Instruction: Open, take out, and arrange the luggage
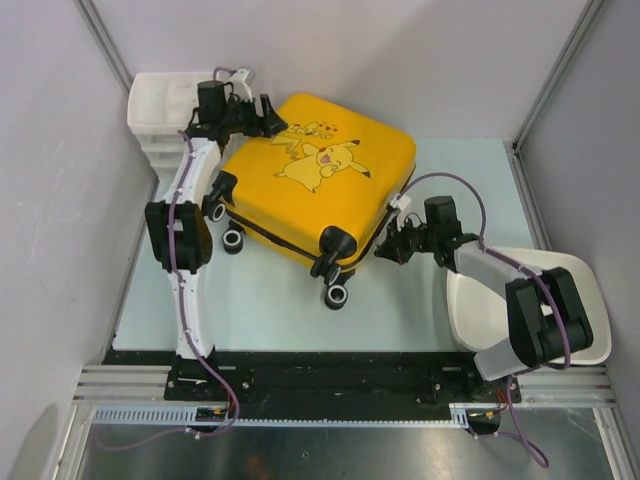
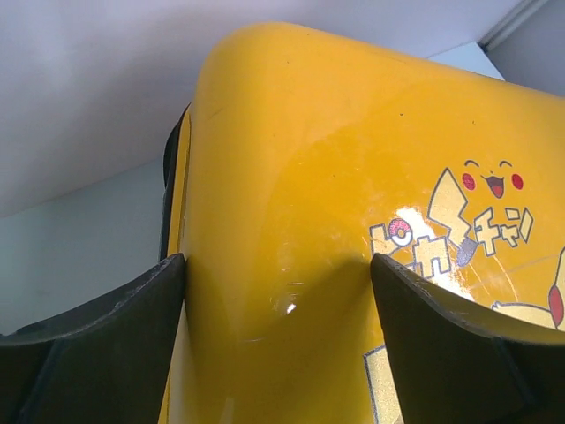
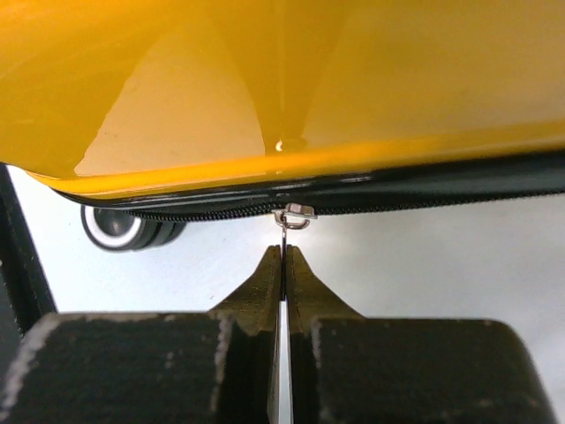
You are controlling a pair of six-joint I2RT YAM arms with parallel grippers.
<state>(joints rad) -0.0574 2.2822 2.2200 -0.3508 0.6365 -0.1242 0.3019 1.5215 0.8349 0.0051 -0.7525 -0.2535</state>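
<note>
The luggage (image 1: 320, 190), a yellow hard-shell suitcase with a Pikachu print, lies flat and closed on the table, its black wheels (image 1: 337, 296) toward me. My left gripper (image 1: 272, 118) is at its far left corner. In the left wrist view this gripper (image 2: 278, 291) is open, its fingers wide apart on either side of the rounded yellow shell (image 2: 309, 177). My right gripper (image 1: 385, 252) is at the near right side. In the right wrist view it (image 3: 282, 252) is shut on the thin metal zipper pull (image 3: 294, 215), just below the black zipper line of the shell (image 3: 309, 88).
A white plastic drawer unit (image 1: 160, 110) stands at the far left, right behind the left wrist. A white tub (image 1: 590, 300) sits at the near right under the right arm. One suitcase wheel (image 3: 119, 231) shows left of the right gripper. Walls close in on both sides.
</note>
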